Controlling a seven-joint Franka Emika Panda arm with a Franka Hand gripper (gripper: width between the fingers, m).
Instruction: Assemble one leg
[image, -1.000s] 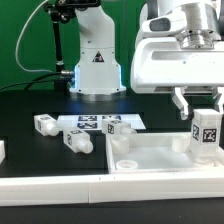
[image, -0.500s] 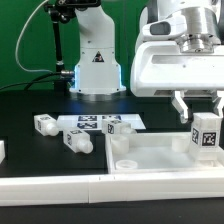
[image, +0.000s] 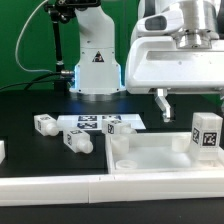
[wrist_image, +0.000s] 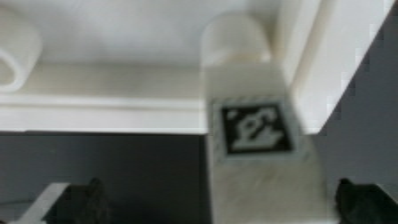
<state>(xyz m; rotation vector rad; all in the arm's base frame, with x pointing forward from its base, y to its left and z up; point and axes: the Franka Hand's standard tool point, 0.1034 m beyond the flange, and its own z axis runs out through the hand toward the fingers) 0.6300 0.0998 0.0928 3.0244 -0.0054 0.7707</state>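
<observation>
The leg (image: 207, 133) is seen set upright in a corner of the white tray (image: 150, 158) (tag facing outward), untouched by the gripper (wrist_image: 217, 203), whose fingers are held wide apart.

Your exterior cam sits low, near table height and close in. It faces across the black table (image: 30, 105) toward the white arm base (image: 97, 65) at the back. The gripper (image: 190, 108) is cropped at the exterior view's upper right. Your wrist cam looks down between its blurred dark fingertips (wrist_image: 71, 200), very close, so the frame is nearly filled. Overlap: both views see the short white peg leg with the black-and-white tag (image: 206, 134) (wrist_image: 249, 125) standing upright in a corner of the big white plastic tray-like part (image: 150, 155) (wrist_image: 143, 95).
</observation>
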